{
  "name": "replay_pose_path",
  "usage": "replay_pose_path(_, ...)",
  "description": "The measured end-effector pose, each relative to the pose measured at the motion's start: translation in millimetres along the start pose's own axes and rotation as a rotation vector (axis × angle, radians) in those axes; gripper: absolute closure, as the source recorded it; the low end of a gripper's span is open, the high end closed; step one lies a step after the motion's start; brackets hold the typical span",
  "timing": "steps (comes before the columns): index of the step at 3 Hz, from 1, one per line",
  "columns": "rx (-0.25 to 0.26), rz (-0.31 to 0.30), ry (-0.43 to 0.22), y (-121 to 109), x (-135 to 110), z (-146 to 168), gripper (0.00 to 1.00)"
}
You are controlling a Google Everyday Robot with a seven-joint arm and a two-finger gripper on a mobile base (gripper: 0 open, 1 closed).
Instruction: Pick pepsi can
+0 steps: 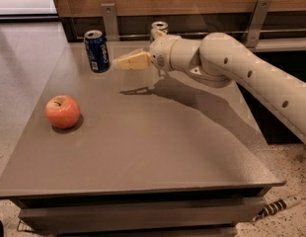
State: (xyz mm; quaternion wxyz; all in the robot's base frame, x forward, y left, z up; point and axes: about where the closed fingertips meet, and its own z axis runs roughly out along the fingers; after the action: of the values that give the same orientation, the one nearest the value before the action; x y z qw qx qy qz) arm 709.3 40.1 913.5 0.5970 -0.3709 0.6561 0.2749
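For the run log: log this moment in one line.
tool: above table, tip near pepsi can | pepsi can: upright, not grasped

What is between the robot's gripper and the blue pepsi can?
Nothing. In the camera view, the gripper hangs close beside the pepsi can, with only a bare strip of table between them.

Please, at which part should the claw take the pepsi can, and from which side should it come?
Probably grip the pepsi can at mid-height on its round wall, coming in level from its right in the camera view, where the claw hovers just beside it. It stands upright with both flanks free; the apple and the light green can are well away.
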Motion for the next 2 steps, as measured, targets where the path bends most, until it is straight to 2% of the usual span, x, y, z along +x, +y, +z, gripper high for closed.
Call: replay_pose_path(2, -0.09, 0.038, -0.02, 13, 6, 52, 0.0)
